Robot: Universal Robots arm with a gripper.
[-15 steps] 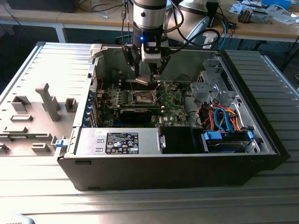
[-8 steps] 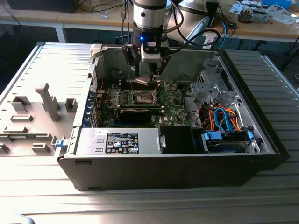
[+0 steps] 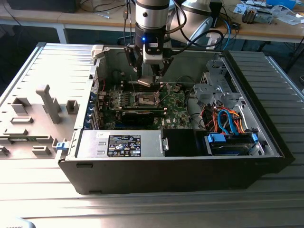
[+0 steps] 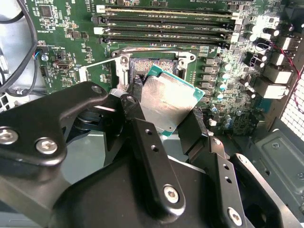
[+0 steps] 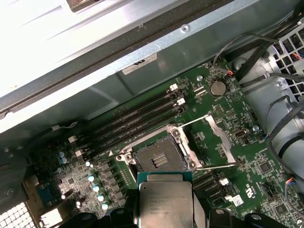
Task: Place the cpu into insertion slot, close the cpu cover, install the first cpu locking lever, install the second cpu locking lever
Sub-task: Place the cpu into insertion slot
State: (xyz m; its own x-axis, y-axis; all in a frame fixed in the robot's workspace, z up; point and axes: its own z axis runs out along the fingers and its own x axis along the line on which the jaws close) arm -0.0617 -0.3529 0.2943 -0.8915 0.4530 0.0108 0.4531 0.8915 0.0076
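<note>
1. The pincer is closed on the cpu. Its black fingers press against two opposite edges of the chip.
2. In the second wrist view the cpu sits tilted in that grip, silvery top showing, with a green edge at its far side.
3. The cpu hangs just above the insertion slot, close to it but not seated; the slot's dark contact field lies bare.
4. The cpu cover is swung open and stands off to one side of the slot on the green motherboard.
5. Two thin wire locking levers stick out free beside the cover, not latched.
6. Long black memory slots run past the slot's far side.
7. In the exterior view the pincer reaches down into the open computer case, which lies on the ribbed worktop.
</note>
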